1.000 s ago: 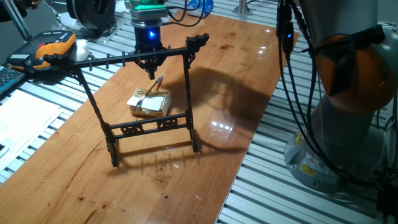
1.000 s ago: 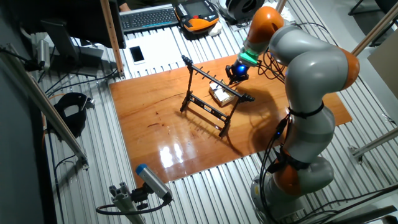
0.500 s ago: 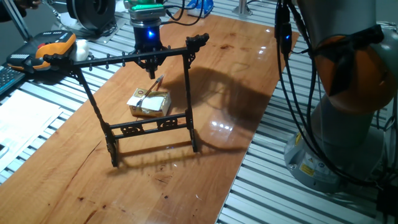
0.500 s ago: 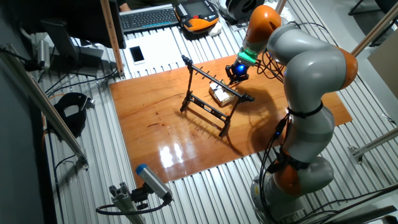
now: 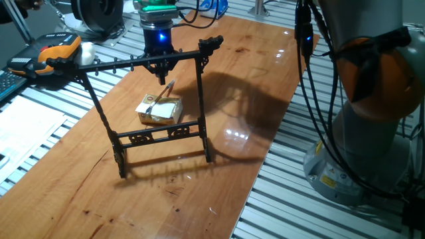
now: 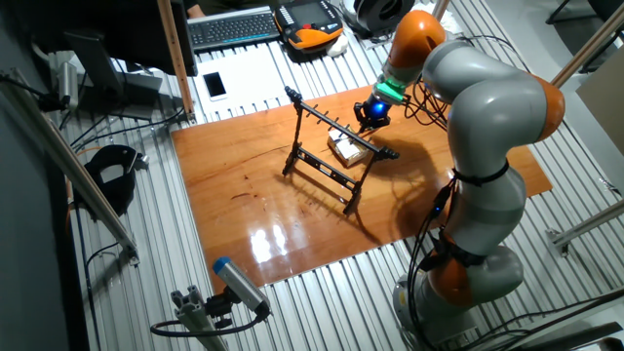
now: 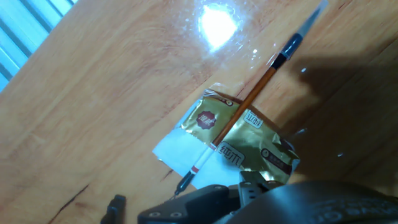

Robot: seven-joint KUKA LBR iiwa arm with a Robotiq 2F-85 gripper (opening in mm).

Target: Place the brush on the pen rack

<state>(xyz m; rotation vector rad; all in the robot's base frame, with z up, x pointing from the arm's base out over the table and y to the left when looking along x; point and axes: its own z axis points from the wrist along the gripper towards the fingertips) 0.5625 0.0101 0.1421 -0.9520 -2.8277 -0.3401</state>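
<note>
The brush (image 5: pixel 167 89) leans with its lower end on a small yellowish block (image 5: pixel 159 109). In the hand view the brush (image 7: pixel 249 102) lies slanted across the gold block (image 7: pixel 252 140), its dark tip toward the upper right. The black pen rack (image 5: pixel 133 63) stands upright in front of them; it also shows in the other fixed view (image 6: pixel 322 118). My gripper (image 5: pixel 161 74), lit blue above, hangs just behind the rack's top bar and a little above the brush's upper end; it also shows in the other fixed view (image 6: pixel 369 119). Its fingers show below the bar, but their state is unclear.
The wooden board (image 5: pixel 219 166) lies on a slatted metal table. An orange-black pendant (image 5: pixel 56 50) sits at the far left. A keyboard (image 6: pixel 229 27) and a phone (image 6: pixel 214 85) lie beyond the board. The arm's base (image 5: pixel 372 133) and cables (image 5: pixel 312 99) stand at the right.
</note>
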